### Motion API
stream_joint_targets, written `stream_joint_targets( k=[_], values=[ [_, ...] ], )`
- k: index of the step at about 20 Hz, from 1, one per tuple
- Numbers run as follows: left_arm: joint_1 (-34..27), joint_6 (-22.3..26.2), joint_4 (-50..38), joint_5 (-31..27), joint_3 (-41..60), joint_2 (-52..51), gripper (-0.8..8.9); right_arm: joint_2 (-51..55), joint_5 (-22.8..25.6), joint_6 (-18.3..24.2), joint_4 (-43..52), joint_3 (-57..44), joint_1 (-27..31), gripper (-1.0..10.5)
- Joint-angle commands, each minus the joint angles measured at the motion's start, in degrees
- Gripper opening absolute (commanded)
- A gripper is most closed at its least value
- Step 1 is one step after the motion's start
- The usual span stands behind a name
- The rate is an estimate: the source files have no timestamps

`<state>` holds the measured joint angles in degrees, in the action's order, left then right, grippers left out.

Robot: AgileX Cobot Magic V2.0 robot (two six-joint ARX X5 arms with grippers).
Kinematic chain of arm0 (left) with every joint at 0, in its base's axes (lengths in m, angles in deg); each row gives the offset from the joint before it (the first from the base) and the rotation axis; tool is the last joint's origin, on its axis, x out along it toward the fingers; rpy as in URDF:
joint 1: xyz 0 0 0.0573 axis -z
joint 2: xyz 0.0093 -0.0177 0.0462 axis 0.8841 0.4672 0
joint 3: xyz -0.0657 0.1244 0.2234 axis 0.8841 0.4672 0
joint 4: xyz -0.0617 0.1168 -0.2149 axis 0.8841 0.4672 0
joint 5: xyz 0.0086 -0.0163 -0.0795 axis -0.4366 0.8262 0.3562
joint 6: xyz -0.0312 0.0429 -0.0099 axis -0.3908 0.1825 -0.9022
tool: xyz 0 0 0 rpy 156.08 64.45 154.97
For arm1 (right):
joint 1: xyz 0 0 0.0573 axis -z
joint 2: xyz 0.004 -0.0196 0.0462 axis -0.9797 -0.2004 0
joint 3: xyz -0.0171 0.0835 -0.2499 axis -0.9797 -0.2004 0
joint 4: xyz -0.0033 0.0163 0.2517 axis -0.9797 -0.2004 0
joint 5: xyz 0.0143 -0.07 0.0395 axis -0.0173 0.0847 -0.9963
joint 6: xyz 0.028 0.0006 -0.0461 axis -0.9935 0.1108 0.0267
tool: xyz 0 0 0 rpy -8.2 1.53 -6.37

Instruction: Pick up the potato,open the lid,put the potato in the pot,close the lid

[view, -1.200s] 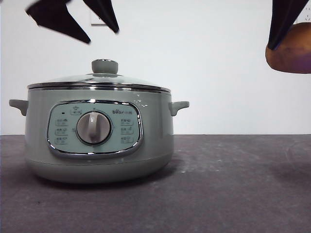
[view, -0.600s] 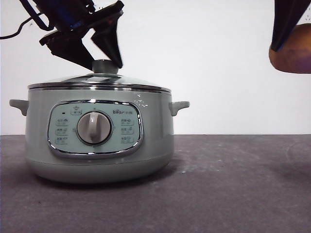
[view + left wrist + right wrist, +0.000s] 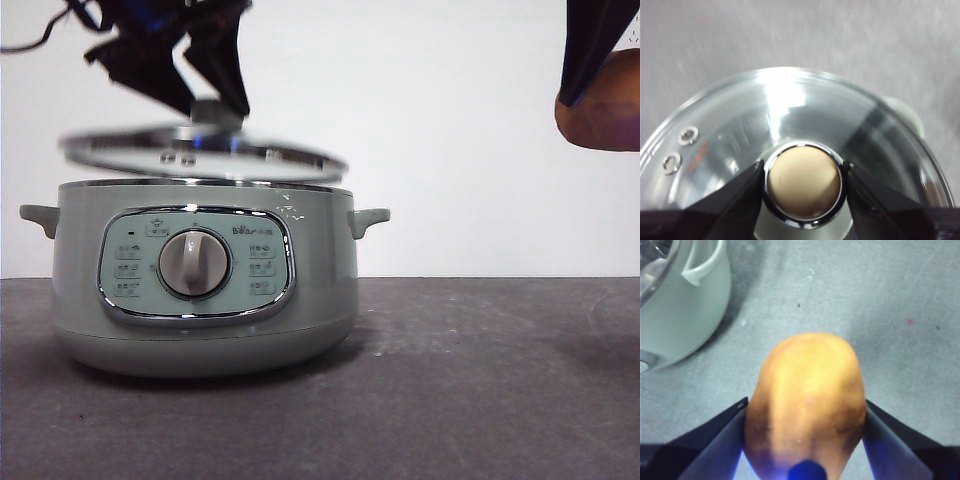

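The pale green pot (image 3: 205,290) stands on the left of the dark table. Its glass lid (image 3: 200,152) hangs just above the pot's rim, slightly tilted and blurred. My left gripper (image 3: 205,100) is shut on the lid's round knob (image 3: 803,182), one jaw on each side. At the upper right, well above the table, my right gripper (image 3: 805,415) is shut on the orange-brown potato (image 3: 806,400), which also shows at the front view's right edge (image 3: 605,105). The right wrist view catches the pot's side handle (image 3: 702,262).
A grey tabletop (image 3: 480,380) stretches to the right of the pot, under the held potato. A white wall stands behind.
My left gripper came down onto the knob, shut on it, and has lifted the lid off the pot's rim. The right gripper with the potato has barely moved.
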<state>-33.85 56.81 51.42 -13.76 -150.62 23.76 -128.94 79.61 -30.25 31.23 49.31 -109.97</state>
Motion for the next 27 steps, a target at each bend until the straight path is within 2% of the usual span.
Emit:
stream_joint_targets(
  k=[1,3,6,10,14,24,27],
  values=[
    [0.1,2.0,0.5,-0.1,-5.7,-2.8,-0.08,0.0,-0.2,-0.2,2.5,0.1,0.0,-0.1],
    [0.1,3.5,3.9,-0.4,-10.2,-4.4,-0.08,0.0,-1.1,-0.1,4.7,0.1,0.0,-0.1],
    [0.1,4.8,10.5,-1.3,-16.5,-7.4,-0.08,-0.3,-9.6,0.3,12.0,0.1,0.0,-0.1],
    [0.1,6.0,16.7,-1.4,-23.0,-12.4,-0.08,-3.6,-17.9,0.3,20.0,1.1,-0.6,-0.1],
    [0.1,6.1,20.3,-4.4,-26.1,-17.8,-0.08,-13.0,-18.2,3.8,19.3,8.8,-2.5,-0.1],
    [0.1,6.0,27.1,-7.3,-26.1,-26.2,-0.08,-47.3,-18.1,14.6,11.7,42.1,-10.4,-0.1],
    [0.1,6.0,27.8,-7.3,-26.1,-26.7,-0.08,-55.8,-15.7,17.7,11.3,47.9,-12.2,-0.1]
  ],
)
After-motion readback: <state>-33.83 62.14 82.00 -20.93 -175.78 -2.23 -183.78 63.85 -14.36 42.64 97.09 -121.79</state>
